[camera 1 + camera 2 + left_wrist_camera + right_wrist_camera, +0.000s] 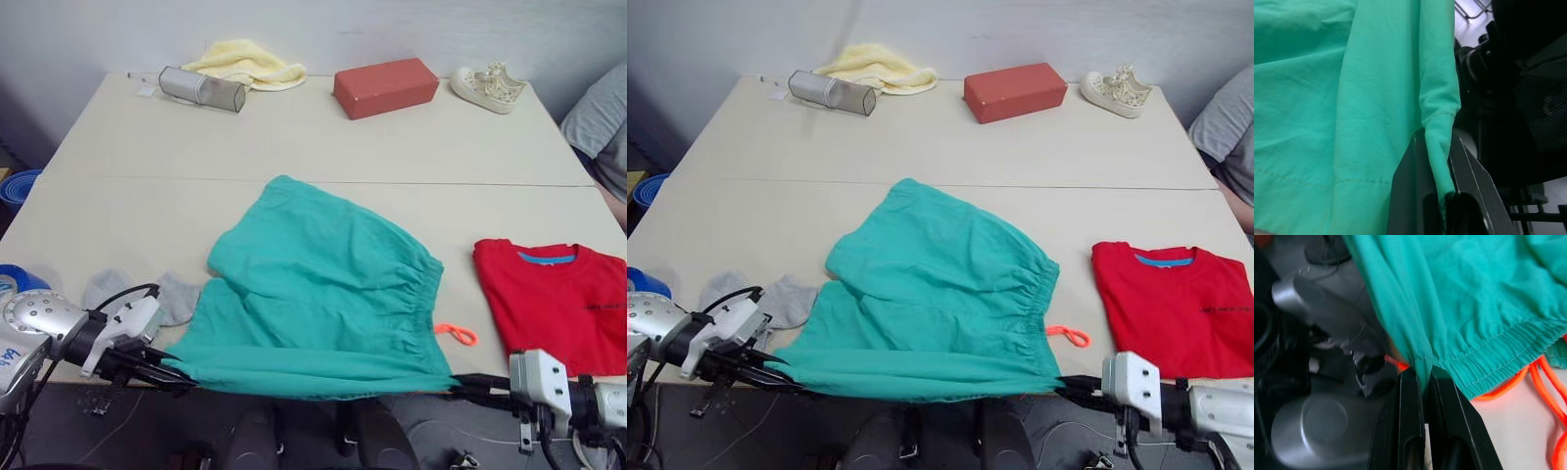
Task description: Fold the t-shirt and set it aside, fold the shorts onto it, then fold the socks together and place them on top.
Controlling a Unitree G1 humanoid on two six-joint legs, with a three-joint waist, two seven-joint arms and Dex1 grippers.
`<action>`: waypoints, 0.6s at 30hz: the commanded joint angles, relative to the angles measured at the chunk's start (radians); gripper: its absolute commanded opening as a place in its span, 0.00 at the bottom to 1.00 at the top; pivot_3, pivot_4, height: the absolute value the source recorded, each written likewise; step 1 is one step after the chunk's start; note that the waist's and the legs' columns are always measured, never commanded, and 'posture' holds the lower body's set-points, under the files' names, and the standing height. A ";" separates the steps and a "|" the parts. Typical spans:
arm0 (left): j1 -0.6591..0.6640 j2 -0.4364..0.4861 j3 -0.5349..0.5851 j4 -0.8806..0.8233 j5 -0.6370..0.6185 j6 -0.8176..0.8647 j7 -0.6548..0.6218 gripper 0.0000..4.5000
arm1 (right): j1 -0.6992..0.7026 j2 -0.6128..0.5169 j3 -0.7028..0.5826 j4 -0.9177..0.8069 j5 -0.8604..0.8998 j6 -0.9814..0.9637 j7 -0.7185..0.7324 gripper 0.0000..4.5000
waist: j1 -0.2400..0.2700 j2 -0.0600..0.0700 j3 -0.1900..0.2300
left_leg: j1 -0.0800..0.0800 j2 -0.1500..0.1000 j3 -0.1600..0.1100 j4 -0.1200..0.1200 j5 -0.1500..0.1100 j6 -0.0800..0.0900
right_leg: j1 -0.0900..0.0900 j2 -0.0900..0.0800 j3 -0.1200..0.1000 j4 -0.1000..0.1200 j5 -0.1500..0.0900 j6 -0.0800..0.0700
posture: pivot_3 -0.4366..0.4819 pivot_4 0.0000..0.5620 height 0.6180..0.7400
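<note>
The shorts [318,294] lay spread in the middle of the table [294,147], their near edge drawn off the front rim and stretched between the two grippers. The left gripper [174,377] was clamped on the near left corner of the shorts, and the left wrist view showed a fold of green fabric pinched between its fingers [1415,196]. The right gripper [468,382] was clamped on the near right corner by the waistband, the cloth squeezed between its fingers [1405,431], with the orange drawstring [457,335] lying just beside on the table. The socks [147,294] lay near the left gripper, just beside the shorts. The t-shirt [558,304] lay folded at the right side of the table, apart from the shorts. Along the far edge sat a see-through grey cylinder on its side, a yellow cloth [250,64], a red-brown block [385,86] and a white sneaker [490,86].
</note>
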 commanded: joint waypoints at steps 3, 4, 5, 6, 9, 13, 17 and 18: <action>-0.113 -0.003 0.046 -0.025 -0.134 0.205 -0.040 0.01 | 0.023 0.001 -0.062 -0.038 0.085 0.040 -0.016 0.00 | 0.001 0.000 0.000 | 0.000 0.000 0.000 0.000 0.000 0.000 | 0.000 0.000 0.000 0.001 0.000 -0.001 | 0.48 0.27 1.00; -0.220 -0.034 0.034 0.031 -0.132 0.241 -0.018 0.01 | 0.018 -0.017 -0.093 -0.048 0.156 0.117 -0.019 0.00 | 0.005 0.000 0.000 | 0.000 0.000 0.000 0.000 0.001 0.000 | 0.000 0.000 0.000 0.001 0.000 -0.001 | 0.48 0.27 1.00; -0.297 -0.059 0.024 0.072 -0.125 0.263 -0.003 0.01 | 0.014 -0.031 -0.117 -0.055 0.204 0.173 -0.021 0.00 | 0.009 0.001 0.000 | 0.001 0.000 -0.001 0.001 0.003 0.003 | 0.001 0.000 0.000 0.001 0.000 -0.001 | 0.48 0.27 1.00; -0.409 -0.107 0.007 0.142 -0.100 0.278 0.028 0.01 | 0.010 -0.061 -0.140 -0.056 0.251 0.259 -0.027 0.00 | 0.017 0.001 0.000 | 0.001 -0.001 -0.001 0.001 0.004 0.005 | 0.001 0.001 0.000 0.002 0.000 0.000 | 0.48 0.27 1.00; -0.637 -0.220 -0.034 0.284 -0.042 0.299 0.048 0.01 | -0.028 -0.089 -0.162 -0.051 0.313 0.377 -0.061 0.00 | 0.026 -0.001 -0.001 | 0.001 -0.003 0.000 0.002 0.006 0.008 | 0.001 0.004 0.000 0.003 0.007 0.011 | 0.48 0.27 1.00; -0.872 -0.389 -0.082 0.500 0.087 0.207 0.097 0.01 | -0.140 -0.071 -0.161 -0.042 0.360 0.458 -0.148 0.00 | 0.029 -0.002 -0.001 | 0.000 -0.004 0.000 0.003 0.005 0.008 | 0.001 0.005 0.000 0.002 0.008 0.012 | 0.48 0.27 1.00; -1.055 -0.550 -0.076 0.759 0.191 0.080 0.178 0.01 | -0.300 -0.025 -0.142 0.000 0.368 0.508 -0.274 0.00 | 0.026 -0.004 0.001 | -0.004 -0.005 0.001 0.005 0.006 0.007 | 0.000 0.006 -0.002 0.000 0.010 0.015 | 0.48 0.27 1.00; -1.090 -0.577 -0.078 0.815 0.211 0.068 0.180 0.01 | -0.337 -0.015 -0.137 0.014 0.362 0.522 -0.308 0.00 | 0.024 -0.005 0.001 | -0.004 -0.006 0.002 0.006 0.006 0.007 | 0.000 0.006 -0.003 0.000 0.011 0.016 | 0.48 0.27 1.00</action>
